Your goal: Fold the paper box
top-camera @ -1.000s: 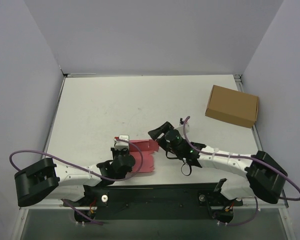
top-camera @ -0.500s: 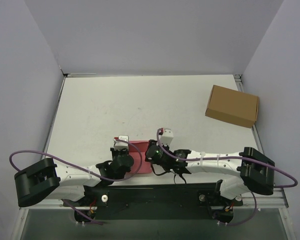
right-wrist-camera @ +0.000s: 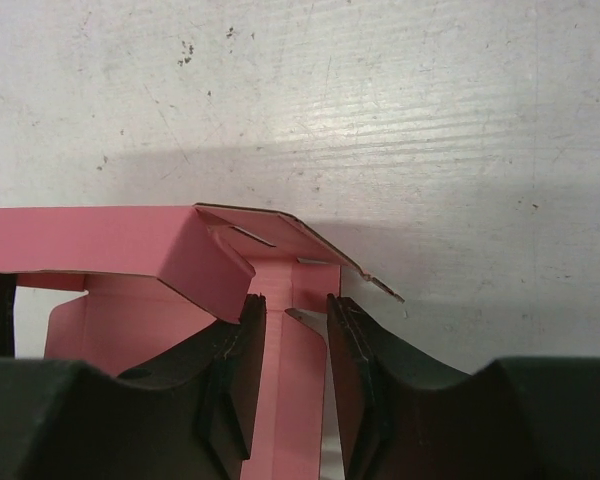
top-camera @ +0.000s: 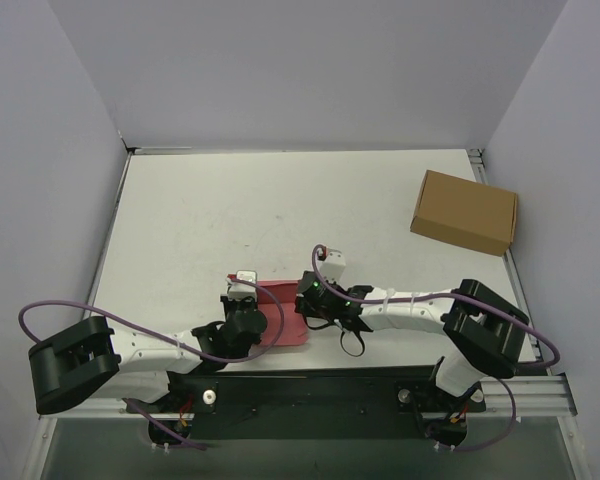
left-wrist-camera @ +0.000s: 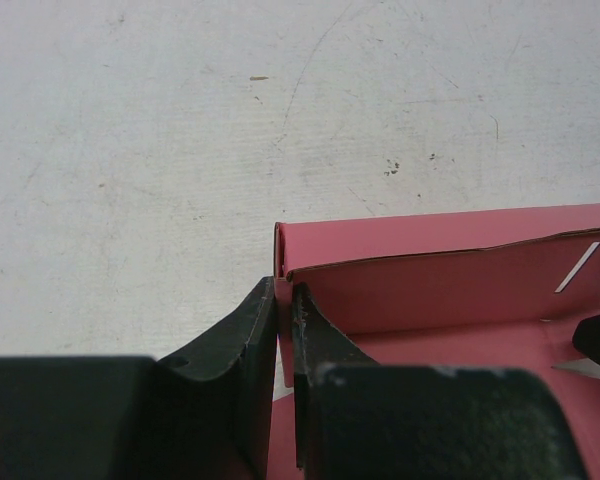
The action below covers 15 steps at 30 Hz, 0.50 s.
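The paper box (top-camera: 283, 318) is pink-red card, partly folded, near the table's front edge between the two grippers. My left gripper (top-camera: 246, 320) is shut on the box's left side wall; in the left wrist view the thin pink wall (left-wrist-camera: 284, 262) stands pinched between the jaws (left-wrist-camera: 283, 292). My right gripper (top-camera: 307, 300) is at the box's right end. In the right wrist view its jaws (right-wrist-camera: 292, 305) stand a little apart, astride a pink strip (right-wrist-camera: 292, 370), with a raised folded flap (right-wrist-camera: 280, 235) just ahead of them. They do not clamp anything.
A larger brown cardboard box (top-camera: 465, 212) lies at the far right of the white table (top-camera: 280, 210). Grey walls close in the table on the left, back and right. The black rail (top-camera: 310, 390) with the arm bases runs along the near edge.
My right arm has moved down and its gripper has come onto the box's right end. The left gripper has kept its hold; the box has shifted slightly.
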### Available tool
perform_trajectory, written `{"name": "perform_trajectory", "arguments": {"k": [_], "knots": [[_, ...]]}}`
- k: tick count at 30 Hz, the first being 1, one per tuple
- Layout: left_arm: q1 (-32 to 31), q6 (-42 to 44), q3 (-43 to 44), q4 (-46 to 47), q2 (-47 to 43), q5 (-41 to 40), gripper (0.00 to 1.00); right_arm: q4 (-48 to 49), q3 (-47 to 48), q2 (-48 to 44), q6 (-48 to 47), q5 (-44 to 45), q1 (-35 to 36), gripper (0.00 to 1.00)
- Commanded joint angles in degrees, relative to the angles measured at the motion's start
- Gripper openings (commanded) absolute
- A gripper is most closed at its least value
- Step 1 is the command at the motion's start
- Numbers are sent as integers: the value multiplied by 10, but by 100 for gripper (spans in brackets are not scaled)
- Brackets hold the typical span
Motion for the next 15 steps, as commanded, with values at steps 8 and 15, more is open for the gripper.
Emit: {"name": "perform_trajectory", "arguments": {"k": [8,15], "knots": [[1,-3,-1,26,-2,0,0,-43,-1,11,27,25,-7,32],[0,-2,-2,30,-4,2,0,-42,5,22,23,25,-6,33]]}}
